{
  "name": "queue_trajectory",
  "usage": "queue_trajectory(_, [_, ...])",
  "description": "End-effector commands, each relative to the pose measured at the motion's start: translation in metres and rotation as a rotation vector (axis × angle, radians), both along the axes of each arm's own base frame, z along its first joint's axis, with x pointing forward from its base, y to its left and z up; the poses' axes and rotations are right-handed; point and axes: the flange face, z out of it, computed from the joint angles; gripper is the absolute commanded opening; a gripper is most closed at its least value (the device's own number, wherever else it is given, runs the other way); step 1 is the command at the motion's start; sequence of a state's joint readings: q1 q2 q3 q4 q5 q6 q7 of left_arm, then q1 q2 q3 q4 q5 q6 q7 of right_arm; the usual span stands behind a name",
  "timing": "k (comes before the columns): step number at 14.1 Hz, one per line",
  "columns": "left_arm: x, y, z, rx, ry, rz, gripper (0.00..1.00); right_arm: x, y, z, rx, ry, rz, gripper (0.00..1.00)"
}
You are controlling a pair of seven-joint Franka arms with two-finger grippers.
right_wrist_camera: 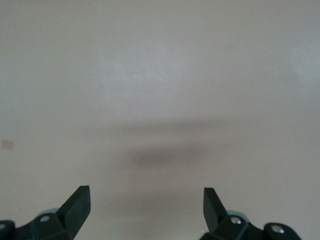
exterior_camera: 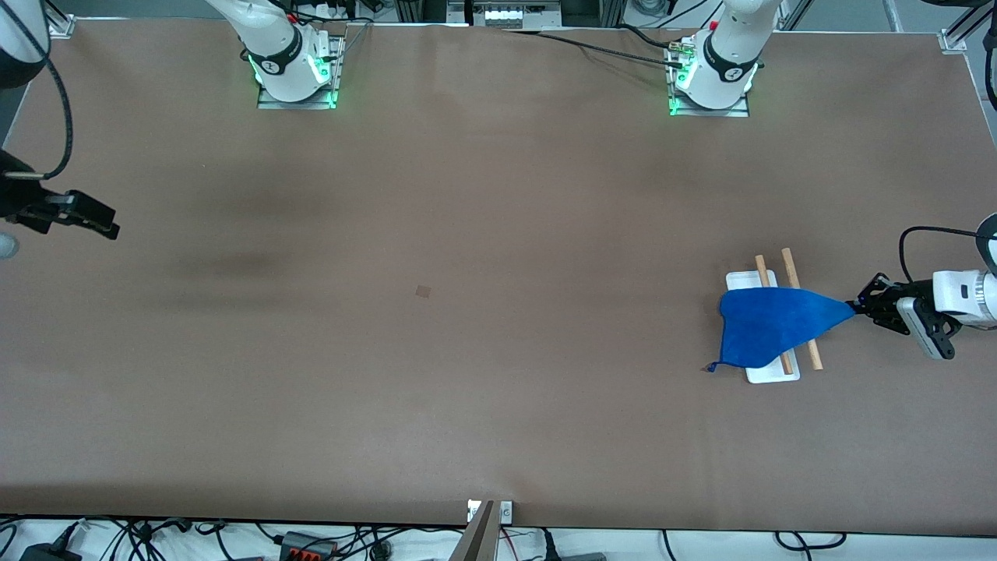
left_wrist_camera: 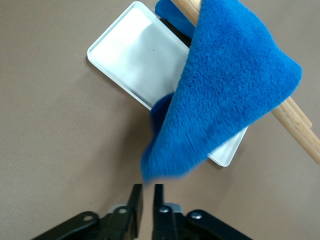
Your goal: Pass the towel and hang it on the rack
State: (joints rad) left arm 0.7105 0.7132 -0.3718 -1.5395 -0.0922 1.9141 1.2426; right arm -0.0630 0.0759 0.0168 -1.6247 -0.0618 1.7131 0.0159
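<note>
The blue towel [exterior_camera: 771, 327] [left_wrist_camera: 225, 100] is draped over the rack's two wooden rods [exterior_camera: 788, 261] [left_wrist_camera: 300, 130] and covers much of its white base [exterior_camera: 771, 374] [left_wrist_camera: 135, 55]. One corner of the towel stretches out toward the left arm's end of the table. My left gripper [exterior_camera: 857, 306] [left_wrist_camera: 147, 186] sits right at that corner. Its fingers stand a narrow gap apart, bare table shows between them, and the towel's blurred tip lies just off the fingertips. My right gripper [exterior_camera: 109, 227] [right_wrist_camera: 147, 192] waits wide open over the right arm's end of the table, holding nothing.
A small brown square patch [exterior_camera: 423, 291] marks the table's middle. The two arm bases [exterior_camera: 296, 70] [exterior_camera: 713, 78] stand along the edge farthest from the front camera. Cables lie off the nearest edge.
</note>
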Motion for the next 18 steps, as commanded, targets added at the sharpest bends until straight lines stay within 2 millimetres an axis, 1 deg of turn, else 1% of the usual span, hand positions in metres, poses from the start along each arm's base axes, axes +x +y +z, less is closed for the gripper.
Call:
queue_trajectory(1, [0.006,0.005,0.006,0.002,-0.02,-0.013,1.0,-0.012,0.002,0.0,0.018,-0.021,0.027,1.0])
queue_trajectory(2, [0.006,0.005,0.007,0.004,-0.021,-0.013,1.0,-0.012,0.002,0.002,0.018,-0.023,0.037,1.0])
queue_trajectory(3, [0.009,0.006,0.014,0.01,-0.027,-0.014,1.0,-0.011,0.002,0.002,0.016,-0.025,0.052,1.0])
queue_trajectory(4, [0.014,0.012,0.031,0.022,-0.039,-0.015,1.0,-0.009,0.002,0.006,0.016,-0.039,0.052,1.0])
queue_trajectory(5, [0.015,0.014,0.045,0.01,-0.015,-0.026,1.0,-0.008,0.004,0.009,0.015,-0.044,0.053,1.0])
queue_trajectory(7, [0.019,0.022,0.081,-0.002,0.007,-0.043,1.0,-0.008,0.003,0.008,0.006,-0.04,0.055,1.0])
queue_trajectory(9, [0.022,0.029,0.107,-0.001,0.004,-0.04,1.0,-0.009,0.002,0.011,0.009,-0.037,0.054,1.0])
queue_trajectory(11, [0.018,0.032,0.125,-0.006,0.062,0.005,1.0,-0.01,0.007,0.013,0.006,-0.042,0.061,1.0])
queue_trajectory(12, [0.016,0.033,0.146,0.0,0.103,0.052,1.0,-0.008,0.008,0.01,0.006,-0.037,0.058,1.0])
queue_trajectory(14, [0.01,0.03,0.187,0.062,0.218,0.15,1.0,-0.008,0.007,0.011,0.008,-0.039,0.056,1.0])
queue_trajectory(15, [0.007,0.028,0.203,0.099,0.254,0.184,1.0,-0.009,0.004,0.013,0.007,-0.041,0.059,1.0])
queue_trajectory(16, [0.008,0.017,0.218,0.133,0.266,0.195,1.0,-0.01,0.002,0.016,0.006,-0.046,0.058,1.0])
queue_trajectory(17, [0.012,0.009,0.222,0.154,0.268,0.198,1.0,-0.009,0.004,0.016,0.007,-0.046,0.055,1.0])
queue_trajectory(18, [0.017,-0.007,0.227,0.168,0.271,0.198,1.0,-0.009,0.005,0.016,0.007,-0.047,0.052,1.0])
